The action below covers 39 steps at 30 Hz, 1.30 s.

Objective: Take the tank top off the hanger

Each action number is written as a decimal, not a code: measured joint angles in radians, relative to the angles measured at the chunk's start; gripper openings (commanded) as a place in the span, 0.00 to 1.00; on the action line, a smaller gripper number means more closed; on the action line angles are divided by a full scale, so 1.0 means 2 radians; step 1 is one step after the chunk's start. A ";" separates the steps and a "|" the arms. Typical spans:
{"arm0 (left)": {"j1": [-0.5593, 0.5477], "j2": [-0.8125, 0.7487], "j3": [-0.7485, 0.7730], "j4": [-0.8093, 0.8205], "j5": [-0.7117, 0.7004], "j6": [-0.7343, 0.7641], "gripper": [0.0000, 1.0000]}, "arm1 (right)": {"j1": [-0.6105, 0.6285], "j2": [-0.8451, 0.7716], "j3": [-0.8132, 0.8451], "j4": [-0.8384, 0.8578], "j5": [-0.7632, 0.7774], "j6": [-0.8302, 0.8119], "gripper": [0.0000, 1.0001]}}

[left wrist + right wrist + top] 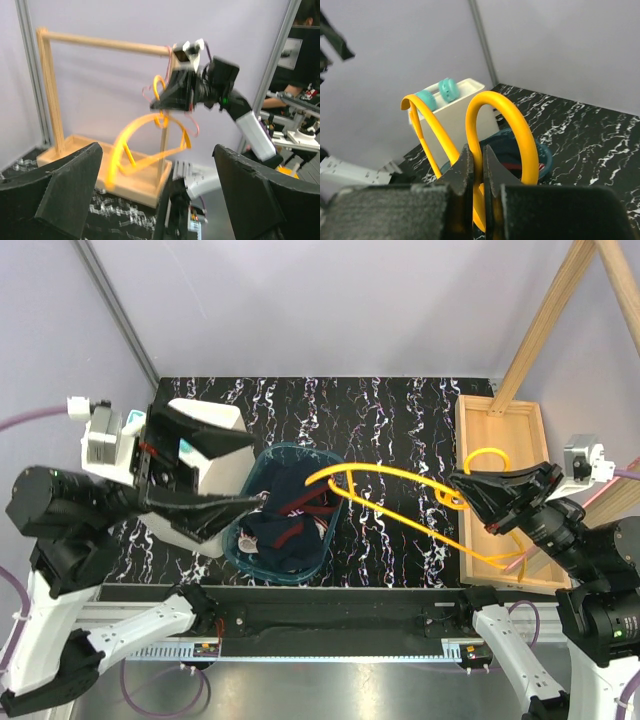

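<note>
Final step, by the look of it: hanger bare, clamped near its hook in right fingers above the worktop. Tank top heaped in the basket. Left fingers spread wide, empty. Next, probably: set hanger down, perhaps in the wooden tray.

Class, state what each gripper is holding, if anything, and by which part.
The right gripper holds the yellow hanger at its neck, just below the hook, jaws pinched on it. The left gripper holds nothing; its jaws stand open.
</note>
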 measured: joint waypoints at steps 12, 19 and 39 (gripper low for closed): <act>-0.015 0.175 0.048 -0.030 0.121 -0.002 0.90 | 0.000 0.024 -0.026 -0.002 -0.133 0.003 0.00; -0.068 0.174 -0.024 -0.077 0.130 0.017 0.74 | 0.000 0.035 -0.045 -0.003 -0.158 0.004 0.00; -0.101 0.006 -0.064 -0.268 -0.213 0.049 0.00 | 0.001 0.028 -0.022 -0.010 -0.116 0.043 0.96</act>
